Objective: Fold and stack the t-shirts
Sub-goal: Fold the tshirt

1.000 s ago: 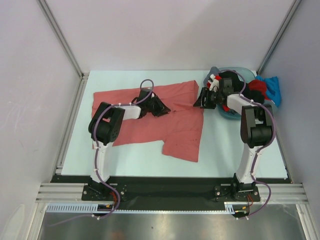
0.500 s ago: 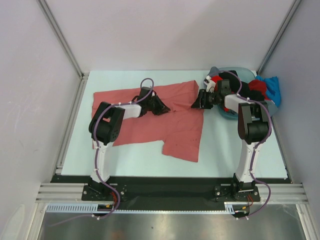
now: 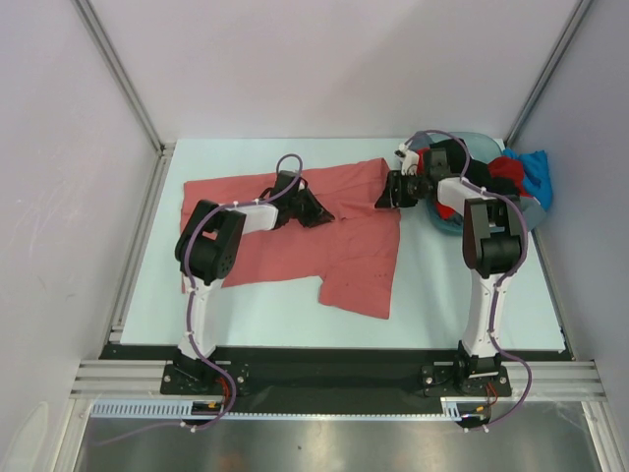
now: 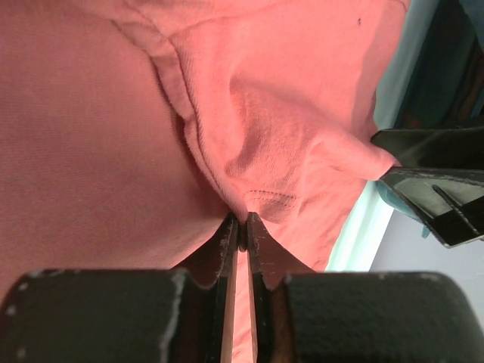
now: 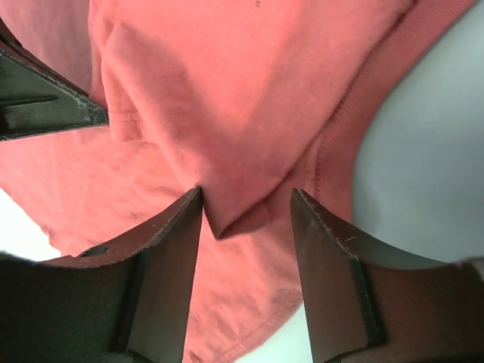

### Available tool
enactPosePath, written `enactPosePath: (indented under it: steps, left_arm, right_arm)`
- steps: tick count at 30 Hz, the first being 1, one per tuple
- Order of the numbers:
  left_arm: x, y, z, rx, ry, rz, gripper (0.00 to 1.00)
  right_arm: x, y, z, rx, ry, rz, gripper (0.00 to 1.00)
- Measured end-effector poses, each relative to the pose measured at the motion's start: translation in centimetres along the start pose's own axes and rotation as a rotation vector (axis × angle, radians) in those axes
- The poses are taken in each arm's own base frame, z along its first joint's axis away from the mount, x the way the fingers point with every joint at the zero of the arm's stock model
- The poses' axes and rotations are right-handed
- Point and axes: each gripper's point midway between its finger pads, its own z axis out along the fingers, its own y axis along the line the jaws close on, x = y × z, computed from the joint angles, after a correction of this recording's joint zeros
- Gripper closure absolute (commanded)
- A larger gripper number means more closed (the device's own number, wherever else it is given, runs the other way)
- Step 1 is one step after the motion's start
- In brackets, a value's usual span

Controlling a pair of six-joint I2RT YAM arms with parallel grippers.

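Currently the salmon-red t-shirt (image 3: pixel 354 256) lies spread on the tabletop (image 3: pixel 442 295), long axis left-right. Left jaws are clenched on a pinched ridge of cloth mid-shirt. Right jaws are spread, straddling a raised peak at the shirt's right edge, not yet closed. That peak sits squarely between them, so closing should catch it.

The left arm (image 3: pixel 197 315) and the right arm (image 3: pixel 482 315) are built alike: a white lower link, bulky black joint housings and a black base plate (image 3: pixel 201 376). A thin purple cable (image 3: pixel 288 157) loops along each one. On the left gripper (image 4: pixel 242 224) the fingers (image 4: pixel 219 261) are matte black with pale, worn inner edges. On the right gripper (image 5: pixel 246 203) they are black, faintly scratched wedges.
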Motion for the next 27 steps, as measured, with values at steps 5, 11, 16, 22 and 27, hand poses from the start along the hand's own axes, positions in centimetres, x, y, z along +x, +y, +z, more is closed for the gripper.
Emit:
enactPosePath:
  steps: [5, 11, 16, 22, 27]
  left_arm:
    - [0.0, -0.1, 0.1, 0.0, 0.003, -0.001, 0.9]
    - [-0.1, 0.1, -0.1, -0.013, 0.012, -0.009, 1.0]
    - [0.0, 0.6, -0.4, -0.035, 0.036, -0.019, 1.0]
    - [0.3, 0.3, -1.1, -0.046, 0.09, -0.023, 1.0]
    - [0.7, 0.5, -1.7, -0.05, 0.137, -0.027, 1.0]
  right_arm:
    - [0.3, 0.7, 0.6, -0.022, 0.013, -0.003, 0.56]
    - [0.6, 1.3, 0.9, -0.035, 0.005, 0.056, 0.97]
    - [1.2, 1.5, 0.2, -0.009, 0.015, 0.182, 1.0]
    - [-0.1, 2.5, -1.3, -0.011, 0.0, 0.353, 1.0]
    - [-2.1, 3.1, -1.7, -0.027, 0.011, 0.478, 1.0]
